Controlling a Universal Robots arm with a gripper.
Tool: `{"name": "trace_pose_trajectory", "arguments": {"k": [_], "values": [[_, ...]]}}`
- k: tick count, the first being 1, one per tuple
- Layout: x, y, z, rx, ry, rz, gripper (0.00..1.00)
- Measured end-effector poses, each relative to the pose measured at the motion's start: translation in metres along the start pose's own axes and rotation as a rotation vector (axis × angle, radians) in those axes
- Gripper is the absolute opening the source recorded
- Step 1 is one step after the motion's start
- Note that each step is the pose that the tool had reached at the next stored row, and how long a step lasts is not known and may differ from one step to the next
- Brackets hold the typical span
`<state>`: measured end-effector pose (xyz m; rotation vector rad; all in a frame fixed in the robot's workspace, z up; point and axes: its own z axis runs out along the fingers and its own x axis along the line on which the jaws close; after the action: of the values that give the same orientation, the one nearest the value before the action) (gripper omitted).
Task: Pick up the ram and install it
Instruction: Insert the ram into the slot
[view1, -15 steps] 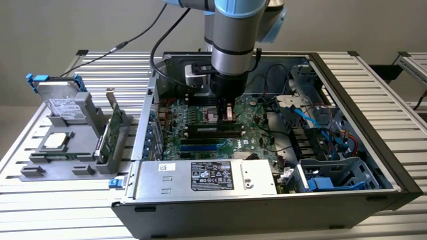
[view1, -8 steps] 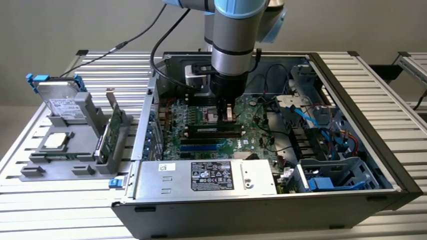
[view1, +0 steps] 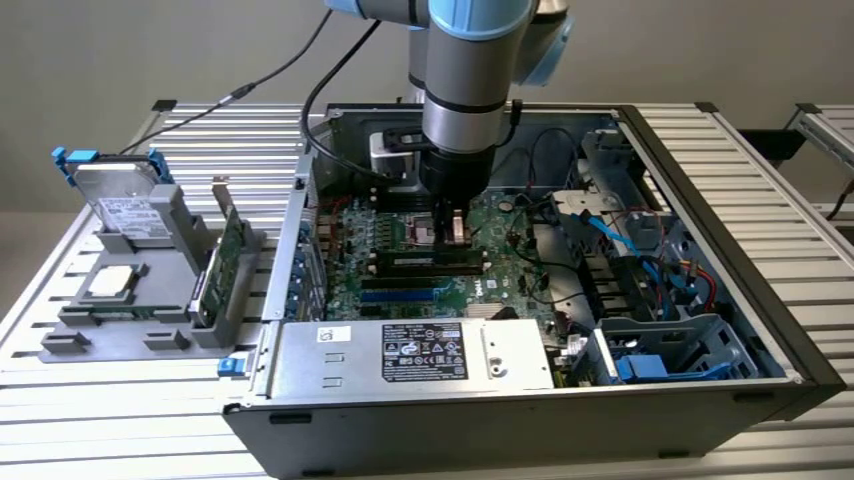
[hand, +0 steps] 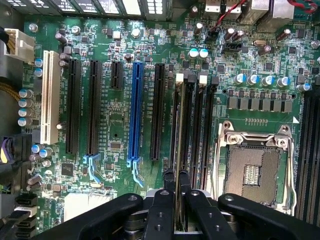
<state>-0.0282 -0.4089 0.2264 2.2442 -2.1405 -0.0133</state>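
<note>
The ram (hand: 178, 130) shows edge-on in the wrist view as a thin strip standing in one of the black memory slots beside the open processor socket (hand: 252, 172). My gripper (hand: 177, 200) is shut on its upper edge, one black finger on each side. In the exterior view the gripper (view1: 451, 232) reaches straight down into the open computer case (view1: 747, 300), onto the long dark-chipped ram (view1: 424, 262) standing across the green motherboard (view1: 400, 290). Whether the stick is fully seated I cannot tell.
A grey fixture (view1: 80, 340) at the exterior view's left holds a hard drive (view1: 127, 210), a silver processor chip (view1: 118, 280) and a tall green card (view1: 227, 262). The power supply (view1: 414, 355) lies in front; blue cables (view1: 627, 250) and a drive cage (view1: 667, 350) crowd the exterior view's right.
</note>
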Motion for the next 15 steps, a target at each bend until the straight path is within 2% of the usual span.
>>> {"name": "trace_pose_trajectory", "arguments": {"k": [15], "values": [[-0.0004,-0.0001,0.0021,-0.0045,0.0037,-0.009,0.13]]}}
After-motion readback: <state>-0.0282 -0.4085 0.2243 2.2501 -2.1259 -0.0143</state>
